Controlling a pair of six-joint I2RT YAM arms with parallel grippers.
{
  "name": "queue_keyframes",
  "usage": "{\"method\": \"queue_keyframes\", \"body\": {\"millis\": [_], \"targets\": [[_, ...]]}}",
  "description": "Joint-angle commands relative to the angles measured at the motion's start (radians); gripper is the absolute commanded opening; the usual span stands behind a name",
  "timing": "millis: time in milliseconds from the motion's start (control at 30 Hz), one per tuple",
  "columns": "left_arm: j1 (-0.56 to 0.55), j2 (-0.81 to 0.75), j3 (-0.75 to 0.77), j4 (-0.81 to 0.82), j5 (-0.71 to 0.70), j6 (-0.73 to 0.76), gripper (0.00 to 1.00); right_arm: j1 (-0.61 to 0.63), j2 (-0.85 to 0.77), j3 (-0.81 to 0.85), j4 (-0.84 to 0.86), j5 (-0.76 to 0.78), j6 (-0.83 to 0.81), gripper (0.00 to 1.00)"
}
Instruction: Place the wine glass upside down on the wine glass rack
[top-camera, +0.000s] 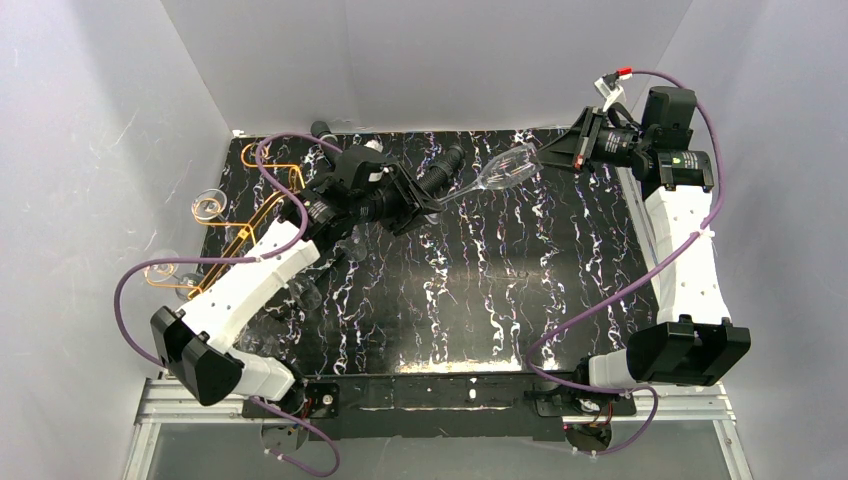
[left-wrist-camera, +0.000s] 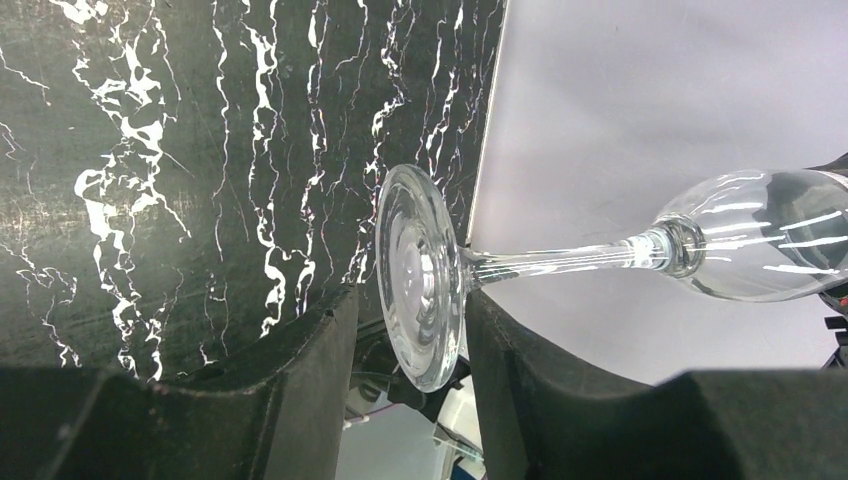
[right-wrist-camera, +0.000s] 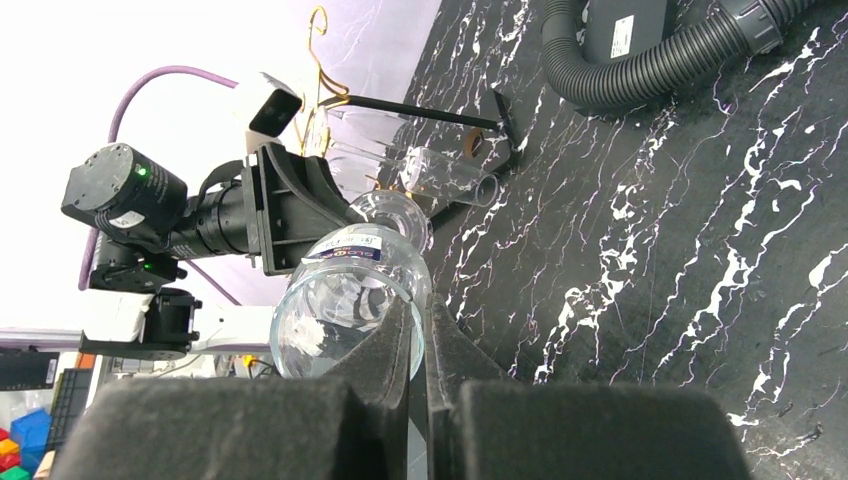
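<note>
Clear stemmed wine glass (top-camera: 500, 170) lies on its side in the air over the black white-veined marble bench (top-camera: 480, 300), toward 12 o'clock, bridged between both arms. The right gripper (right-wrist-camera: 420, 330) is pinched nearly shut on the bowl's rim wall. The left gripper (left-wrist-camera: 412, 300) stands partly open astride the round foot, one finger close against the disc and a gap at the other. It does not yet clamp the foot.

The thin gold wire wine glass rack (top-camera: 265, 205) waits at 9 o'clock, well apart. The likely trouble is the handover. If the rim is let go before the foot is firmly clamped, the glass could tip and drop. An uneven squeeze on the thin disc could twist the stem against the rim grip and crack it.
</note>
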Motion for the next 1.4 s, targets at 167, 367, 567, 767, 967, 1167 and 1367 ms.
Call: {"method": "queue_keyframes", "body": {"millis": [167, 367, 567, 767, 967, 1167, 1367], "targets": [[-0.002, -0.103, -0.047, 0.027, -0.103, 0.021, 0.42, -0.003, -0.013, -0.005, 0.052, -0.075, 0.047, 0.01], [-0.002, -0.105, -0.047, 0.046, -0.112, 0.033, 0.42, -0.003, -0.014, -0.011, 0.050, -0.071, 0.047, 0.01], [-0.002, -0.077, -0.020, 0.058, -0.085, 0.043, 0.29, -0.003, -0.018, -0.015, 0.052, -0.073, 0.047, 0.01], [-0.002, -0.080, -0.012, 0.042, -0.085, 0.063, 0.00, -0.003, -0.016, -0.016, 0.054, -0.074, 0.046, 0.01], [-0.001, -0.099, -0.022, 0.036, -0.101, 0.083, 0.00, -0.003, -0.013, -0.027, 0.075, -0.110, 0.047, 0.01], [-0.001, -0.117, -0.032, 0.039, -0.113, 0.095, 0.00, -0.002, -0.017, -0.042, 0.095, -0.151, 0.041, 0.35], [0.001, -0.124, -0.038, 0.050, -0.113, 0.097, 0.00, -0.003, -0.017, -0.042, 0.091, -0.151, 0.039, 0.47]]}}
